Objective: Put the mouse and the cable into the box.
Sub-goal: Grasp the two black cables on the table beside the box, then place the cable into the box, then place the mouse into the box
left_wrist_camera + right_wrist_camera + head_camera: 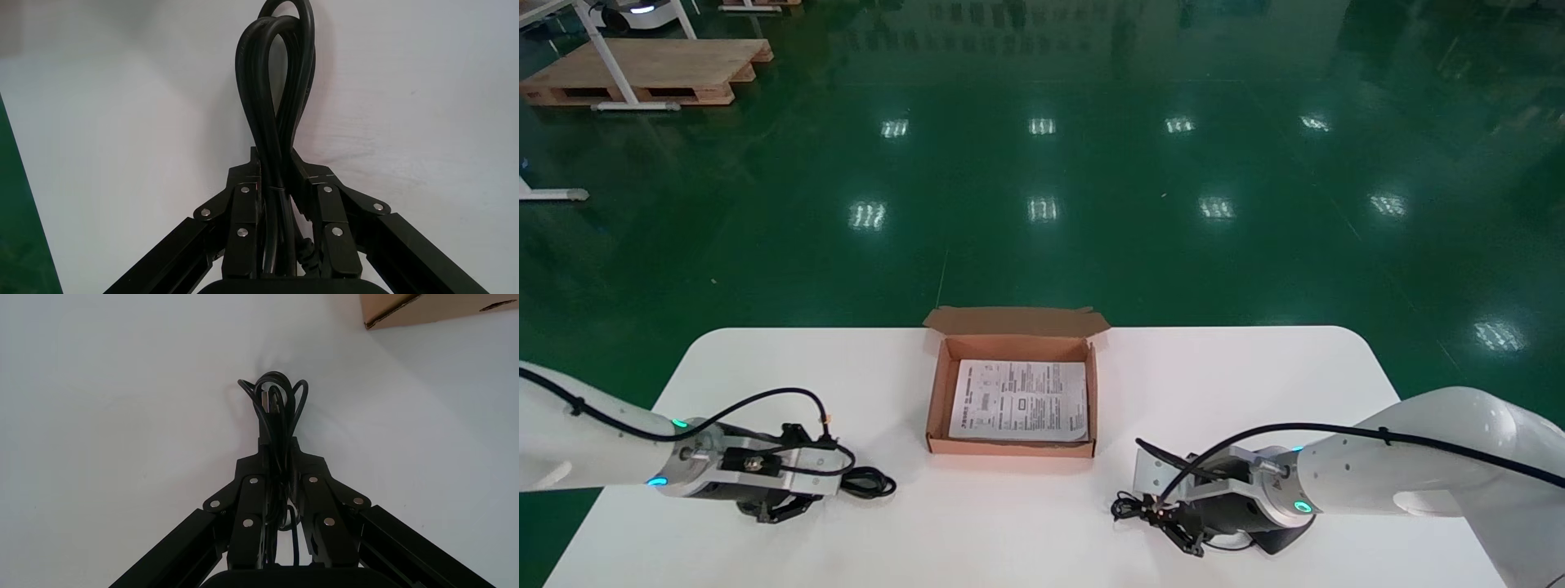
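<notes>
Closest to us, in the left wrist view, the left gripper has its fingers drawn in tight around a thick black cable. The cable is folded into long loops that reach out past the fingertips over the white table. From the head view this gripper sits low at the table's near left corner, pointing toward the middle, and we cannot tell whether the loops rest on the surface or hang just above it. Over at the near right corner, the right gripper is likewise closed, its fingers pinching a thin cord bunched into small loops, with a plug showing among them. Under that wrist in the head view we see a dark rounded body lying on the table. It looks like the mouse, though the arm hides most of it. Between the two arms, toward the table's far edge, stands the cardboard box, open, its lid flap folded back away from us. Only a printed sheet lies flat on its floor. Both grippers are well apart from the box, one on either side, and a corner of the box shows in the right wrist view. Beyond the table lies a glossy green floor, with a wooden pallet far off to the left.
</notes>
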`<control>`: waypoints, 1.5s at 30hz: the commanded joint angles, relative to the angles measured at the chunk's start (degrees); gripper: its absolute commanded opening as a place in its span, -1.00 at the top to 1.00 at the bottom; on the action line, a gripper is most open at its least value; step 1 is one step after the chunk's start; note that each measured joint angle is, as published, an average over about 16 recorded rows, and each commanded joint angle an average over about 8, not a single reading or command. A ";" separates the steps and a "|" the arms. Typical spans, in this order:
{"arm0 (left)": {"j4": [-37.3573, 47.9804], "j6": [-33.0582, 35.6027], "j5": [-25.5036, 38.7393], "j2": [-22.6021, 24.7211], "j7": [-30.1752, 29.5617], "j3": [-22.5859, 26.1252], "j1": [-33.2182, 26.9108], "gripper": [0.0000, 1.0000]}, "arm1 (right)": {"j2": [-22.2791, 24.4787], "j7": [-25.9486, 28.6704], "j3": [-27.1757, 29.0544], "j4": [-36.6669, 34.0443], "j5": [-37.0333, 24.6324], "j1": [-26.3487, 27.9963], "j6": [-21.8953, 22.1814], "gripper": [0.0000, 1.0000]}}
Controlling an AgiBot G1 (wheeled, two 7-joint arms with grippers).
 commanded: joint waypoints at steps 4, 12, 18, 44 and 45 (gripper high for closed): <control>-0.97 -0.64 -0.22 -0.46 -0.13 -0.42 -1.42 1.00 | 0.91 0.37 0.64 0.41 0.44 1.21 0.25 1.00; -3.09 -1.65 -4.97 1.81 1.57 -3.48 -3.95 1.00 | 4.28 0.64 2.12 3.44 -0.80 6.91 4.14 1.00; -0.17 -5.57 -8.29 8.24 6.33 -5.41 -4.65 1.00 | 5.27 1.73 2.80 3.65 -3.07 12.45 8.04 1.00; -1.15 -13.49 -12.14 14.25 12.98 -6.54 -2.38 1.00 | 5.09 2.53 2.91 2.41 -4.09 15.19 8.92 1.00; -2.22 -14.67 -12.50 14.47 13.84 -6.22 -1.63 1.00 | 5.09 2.53 2.91 2.41 -4.09 15.19 8.92 1.00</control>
